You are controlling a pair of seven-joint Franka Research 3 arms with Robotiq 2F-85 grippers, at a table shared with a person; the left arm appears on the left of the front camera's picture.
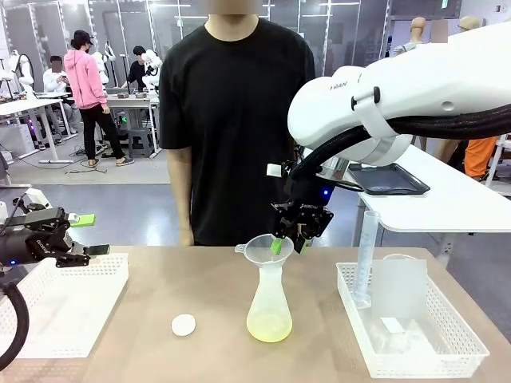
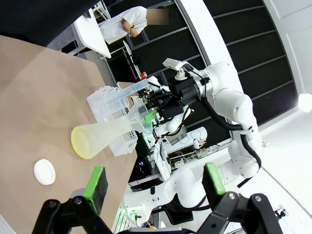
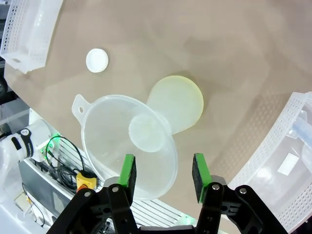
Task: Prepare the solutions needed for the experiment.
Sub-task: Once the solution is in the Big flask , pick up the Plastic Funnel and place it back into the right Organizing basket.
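Note:
The solutions [image 1: 269,326] are a shallow pale yellow layer at the bottom of a translucent conical flask [image 1: 268,299] standing mid-table. A clear funnel [image 1: 262,249] sits in the flask's neck. My right gripper [image 1: 286,242] hangs at the funnel's right rim. In the right wrist view its jaws [image 3: 164,171] stand apart astride the rim of the funnel [image 3: 127,141], one pad over the bowl and one outside it, with the solutions [image 3: 187,105] below. My left gripper [image 1: 77,236] is open above the left tray. In its own view the left gripper [image 2: 155,181] holds nothing, and the flask [image 2: 105,134] lies farther off.
A white round disc [image 1: 183,325] lies left of the flask. A white perforated tray [image 1: 64,307] is at the left. A basket [image 1: 459,343] at the right holds a graduated cylinder [image 1: 366,255] and a translucent container [image 1: 399,289]. A person [image 1: 235,120] stands at the far edge.

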